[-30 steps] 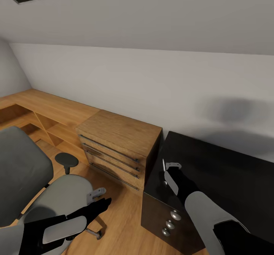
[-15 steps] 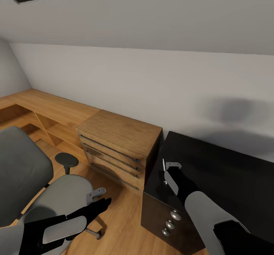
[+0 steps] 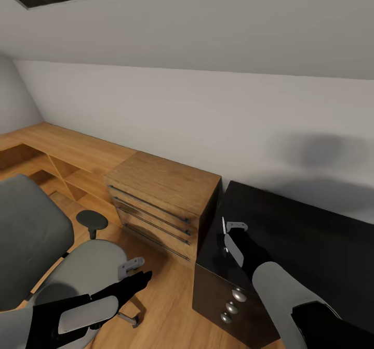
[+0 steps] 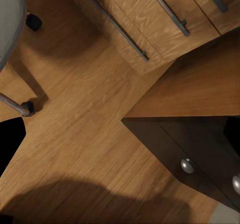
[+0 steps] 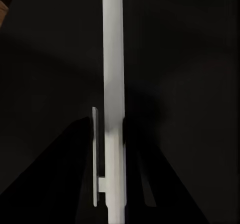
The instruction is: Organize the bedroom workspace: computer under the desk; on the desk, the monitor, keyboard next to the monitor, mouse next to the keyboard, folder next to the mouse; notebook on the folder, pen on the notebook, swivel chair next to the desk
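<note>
The thin white-silver pen (image 5: 113, 83) is sitting pinched between the dark fingers (image 5: 80, 179) of the right gripper (image 3: 231, 237), which are pressing narrowly on its sides. It is running lengthwise along them, probably so it cannot roll or swing while being carried. The pen is hanging just above the near-left corner of the glossy black counter (image 3: 301, 234), apart from the surface, over the dark drawers with round silver knobs (image 3: 232, 303). Holding it low and over the counter is likely keeping any slip harmless.

Just left of the counter the light-wood dresser with long bar handles (image 3: 166, 193) is standing against the white wall. Further left and nearer, the grey fabric swivel chair (image 3: 88, 266) is standing on the light wood floor (image 4: 85, 134), near the counter. The left gripper (image 3: 136, 280) is reaching out low beside the chair seat and carrying nothing visible; whether its fingers are wide or narrow I cannot tell. It is probably being kept aside while the right arm is doing the carrying
</note>
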